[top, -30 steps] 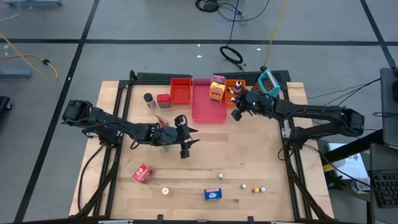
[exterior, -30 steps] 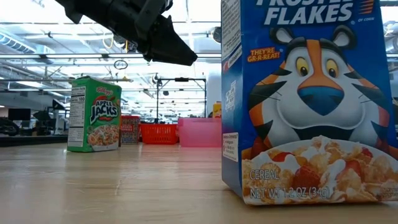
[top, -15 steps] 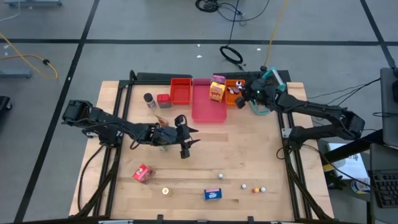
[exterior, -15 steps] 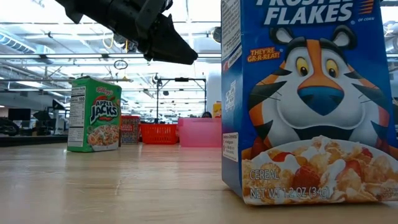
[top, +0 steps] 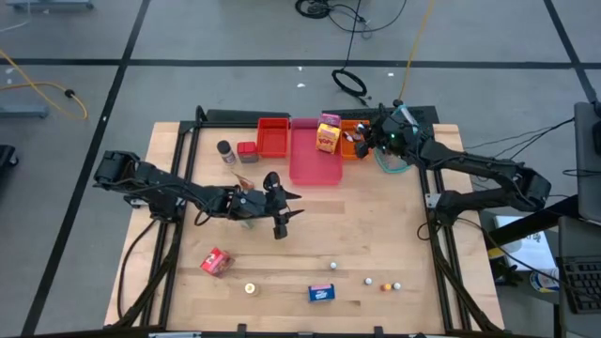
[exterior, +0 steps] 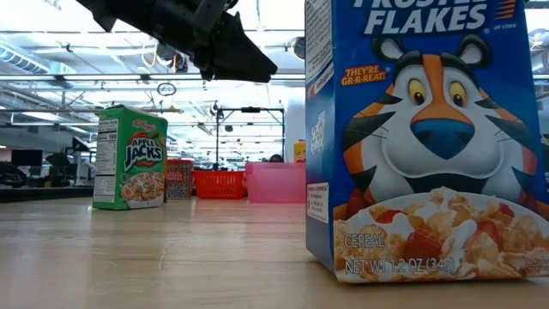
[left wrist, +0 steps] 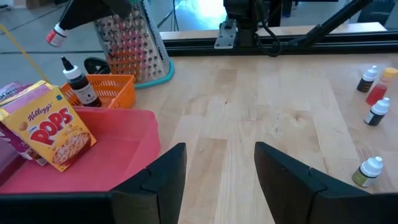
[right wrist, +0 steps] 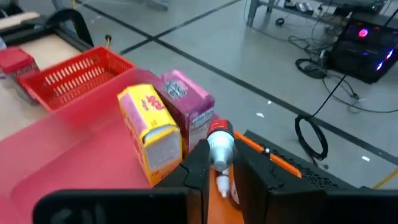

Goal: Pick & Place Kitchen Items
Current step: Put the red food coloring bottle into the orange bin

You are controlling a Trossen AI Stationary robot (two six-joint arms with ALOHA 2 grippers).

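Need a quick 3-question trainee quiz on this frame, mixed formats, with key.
1. True or false: the left gripper holds a cereal box.
2. What is clamped in the right gripper? A) a yellow box B) a small red-capped bottle C) a grater
3. Fill in: the yellow Pops box stands in the ____ tray.

Key:
1. False; its fingers are open over bare table.
2. B
3. pink
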